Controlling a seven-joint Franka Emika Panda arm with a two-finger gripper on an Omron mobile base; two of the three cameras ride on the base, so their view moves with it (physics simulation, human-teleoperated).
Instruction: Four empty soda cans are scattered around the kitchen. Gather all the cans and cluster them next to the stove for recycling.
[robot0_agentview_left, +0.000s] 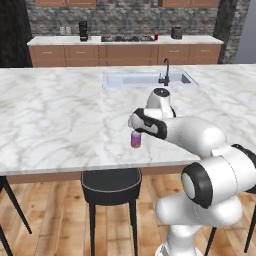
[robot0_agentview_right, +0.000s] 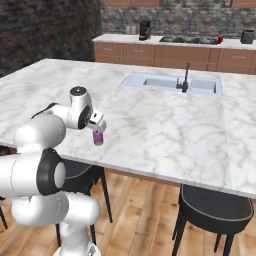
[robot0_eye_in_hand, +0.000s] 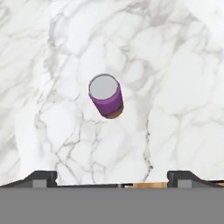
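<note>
Near the island counter's front edge | purple soda can is seen upright, directly below gripper | fingers are spread wide, nothing is held | risk: can could be tipped or pushed off the edge if descent is off-centre

can upright on island counter, near front edge | sink behind | stool below

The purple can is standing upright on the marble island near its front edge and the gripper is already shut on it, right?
Not quite. The purple can does stand upright near the island's front edge, but the gripper is open above it, not shut on it. The hand view shows the can standing free.
</note>
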